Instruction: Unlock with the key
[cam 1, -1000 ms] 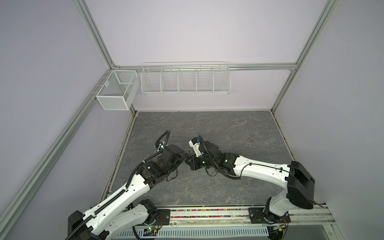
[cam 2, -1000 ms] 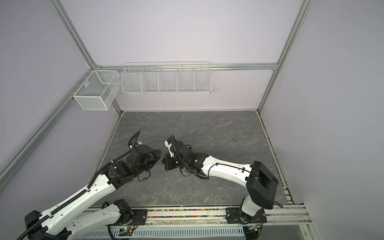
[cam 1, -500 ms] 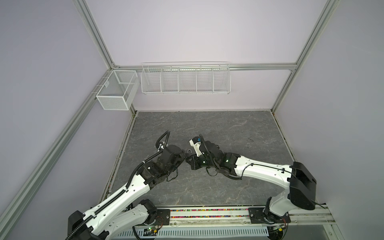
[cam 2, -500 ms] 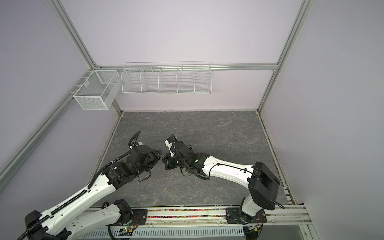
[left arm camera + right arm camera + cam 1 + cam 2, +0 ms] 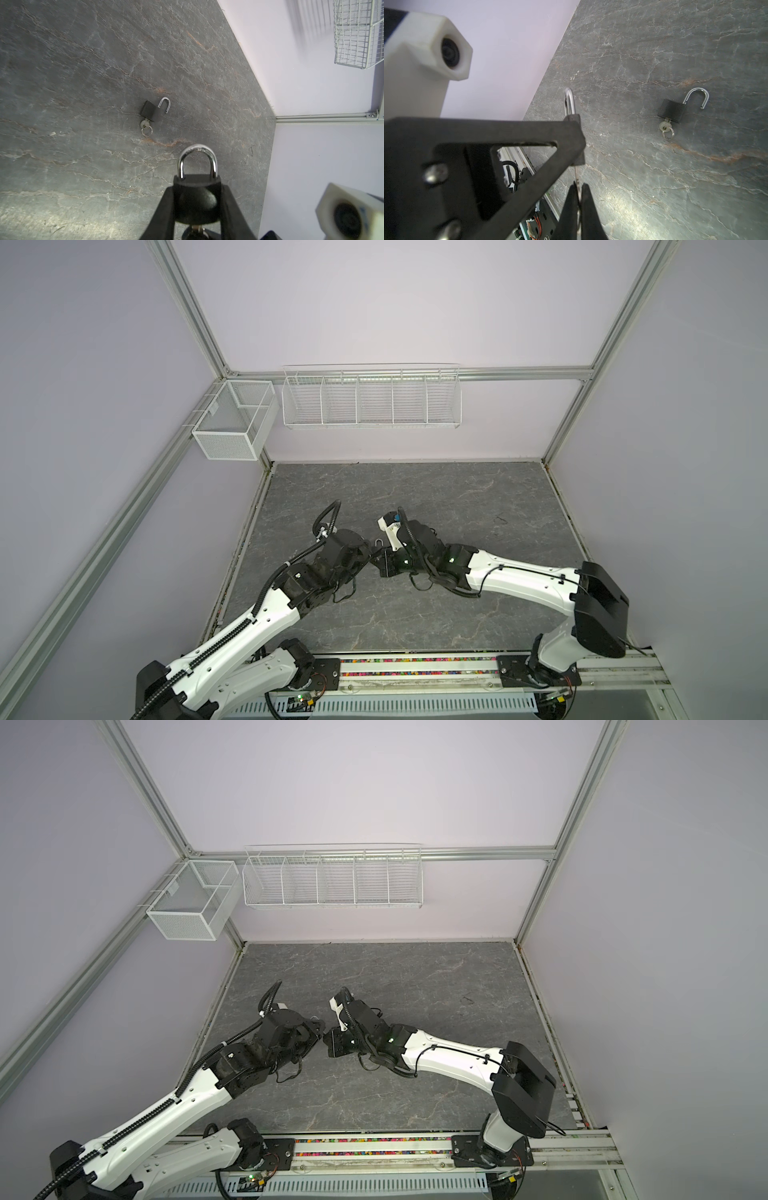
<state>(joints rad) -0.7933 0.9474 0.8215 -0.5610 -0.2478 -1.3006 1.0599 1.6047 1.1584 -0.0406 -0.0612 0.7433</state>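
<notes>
A black padlock (image 5: 197, 199) with its silver shackle (image 5: 197, 160) closed is held above the floor, and my left gripper (image 5: 197, 188) is shut on its body. In both top views only the shackle (image 5: 379, 542) shows between the two wrists. The key (image 5: 576, 174) runs from the padlock's underside into my right gripper (image 5: 579, 187), which is shut on it. In the left wrist view the key (image 5: 197, 228) shows just below the padlock's body. In the right wrist view the padlock (image 5: 574, 119) is seen edge-on behind a left finger (image 5: 529, 135).
A second black padlock (image 5: 148, 111) (image 5: 671, 113) lies on the grey stone floor with its shackle swung open and its own key (image 5: 665, 125) and ring in it. In the top views it is hidden by the arms. White wire baskets (image 5: 372, 398) (image 5: 232, 427) hang on the back wall.
Both grippers keep their holds at the same spot. The right arm only wavers slightly.
</notes>
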